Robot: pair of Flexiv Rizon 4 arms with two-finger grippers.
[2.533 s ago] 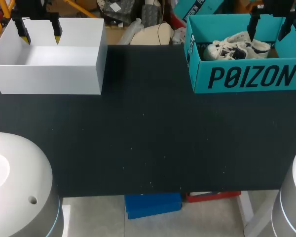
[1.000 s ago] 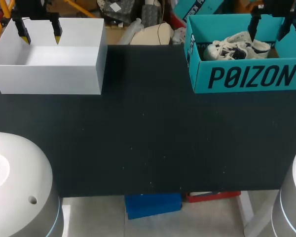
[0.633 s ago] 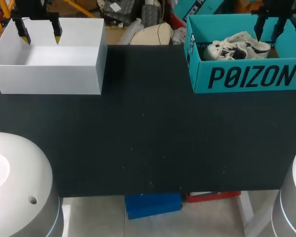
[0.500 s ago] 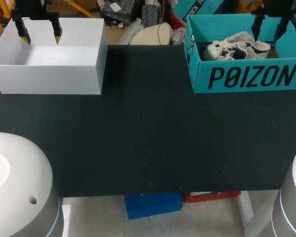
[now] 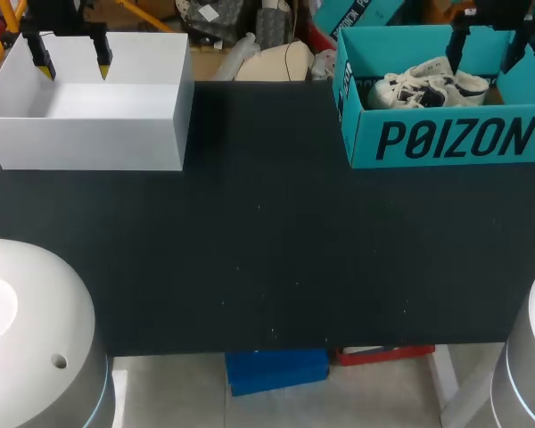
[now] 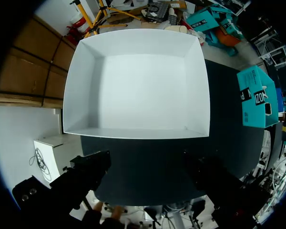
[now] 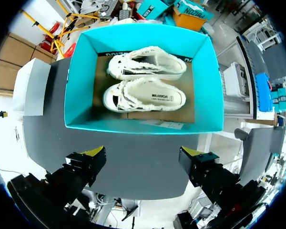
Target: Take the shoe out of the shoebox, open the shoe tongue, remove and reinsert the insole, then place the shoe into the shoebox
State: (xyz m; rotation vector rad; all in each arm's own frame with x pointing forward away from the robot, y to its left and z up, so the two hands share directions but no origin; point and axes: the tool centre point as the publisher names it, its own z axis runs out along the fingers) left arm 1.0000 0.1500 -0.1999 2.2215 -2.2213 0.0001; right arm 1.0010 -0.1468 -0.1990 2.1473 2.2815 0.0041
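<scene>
The teal shoebox (image 5: pixel 446 138) stands at the table's far right corner with a pair of white sneakers (image 5: pixel 428 82) inside. In the right wrist view both shoes stand on their soles on brown card, one (image 7: pixel 148 67) behind the other (image 7: pixel 145 98), within the teal walls (image 7: pixel 78 81). My right gripper (image 5: pixel 486 49) hangs over the box, open, with nothing between its yellow tips; in its own view the right gripper (image 7: pixel 143 152) is above the near wall. My left gripper (image 5: pixel 73 64) is open at the far left, away from the shoebox.
An empty white box (image 5: pixel 89 98) sits at the far left corner, directly under the left gripper (image 6: pixel 150 167), and fills the left wrist view (image 6: pixel 138 83). The black table (image 5: pixel 267 250) stretches between the two boxes and toward the front edge.
My right gripper's fingers narrowed over the shoebox and then spread wide again. The left arm, the shoes and both boxes stayed where they were.
</scene>
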